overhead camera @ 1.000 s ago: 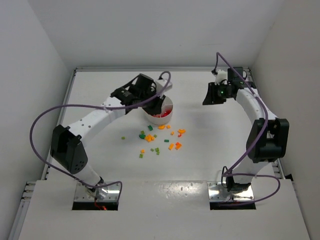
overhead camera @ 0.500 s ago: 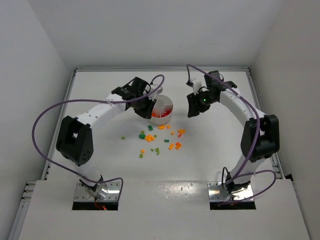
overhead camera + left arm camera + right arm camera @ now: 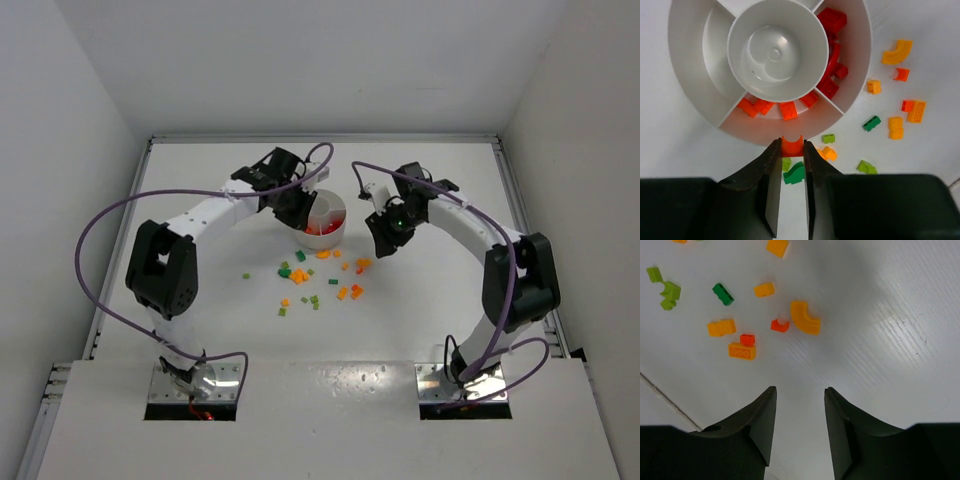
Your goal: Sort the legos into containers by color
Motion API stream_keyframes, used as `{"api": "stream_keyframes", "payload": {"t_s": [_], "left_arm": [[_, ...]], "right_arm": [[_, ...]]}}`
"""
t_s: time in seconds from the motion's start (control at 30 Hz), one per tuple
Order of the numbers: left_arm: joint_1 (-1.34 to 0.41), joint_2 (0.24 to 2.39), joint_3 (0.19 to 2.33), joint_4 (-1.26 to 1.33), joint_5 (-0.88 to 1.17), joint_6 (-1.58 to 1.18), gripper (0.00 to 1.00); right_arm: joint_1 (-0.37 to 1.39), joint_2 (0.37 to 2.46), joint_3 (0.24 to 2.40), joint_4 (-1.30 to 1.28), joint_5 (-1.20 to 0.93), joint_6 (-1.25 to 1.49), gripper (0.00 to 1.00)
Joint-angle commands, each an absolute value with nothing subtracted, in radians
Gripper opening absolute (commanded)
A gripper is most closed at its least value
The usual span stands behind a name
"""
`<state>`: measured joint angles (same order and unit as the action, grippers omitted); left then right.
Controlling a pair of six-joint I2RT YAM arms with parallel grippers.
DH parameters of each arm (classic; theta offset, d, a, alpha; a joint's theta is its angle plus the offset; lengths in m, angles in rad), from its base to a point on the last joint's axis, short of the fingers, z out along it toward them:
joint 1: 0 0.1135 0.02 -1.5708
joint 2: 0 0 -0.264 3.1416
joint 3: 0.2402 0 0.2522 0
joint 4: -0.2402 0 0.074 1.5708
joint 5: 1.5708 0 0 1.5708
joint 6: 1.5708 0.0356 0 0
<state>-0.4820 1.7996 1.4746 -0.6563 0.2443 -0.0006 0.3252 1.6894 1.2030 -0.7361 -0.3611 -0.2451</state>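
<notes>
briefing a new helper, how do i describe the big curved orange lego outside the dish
Find the round white dish; loose legos lie past its red-filled wedge. The curved orange lego is a yellow-orange quarter ring, bigger than the red-orange arch beside it.

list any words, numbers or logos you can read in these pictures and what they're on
None can be read in any view.
The white dish is plain, the bricks show only bare studs, and the left gripper, closed on an orange brick, and the right gripper are unmarked black.
</notes>
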Motion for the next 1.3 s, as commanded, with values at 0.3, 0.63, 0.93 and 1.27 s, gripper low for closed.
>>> {"api": "stream_keyframes", "payload": {"t_s": [0.3,0.63,0.93,1.27], "left_arm": [[-0.448,1.829,1.543,-0.632,0.268,-0.015,0.56],[-0.22,1.681,1.565,-0.589,0.367,-0.178,0.57],[-0.074,1.536,1.45,-0.598,0.347,-0.189,0.6],[-0.006,1.536,1.45,-0.618,0.365,-0.179,0.6]], "right_arm": [[0.377,1.552,1.123,-0.652,-0.321,-0.33,0.41],[0.495,1.506,1.049,-0.598,-0.255,-0.436,0.31],[0.61,1.687,1.135,-0.617,-0.169,-0.223,0.36],[0.632,1.769,1.123,-0.627,-0.111,-0.1,0.43]]}}
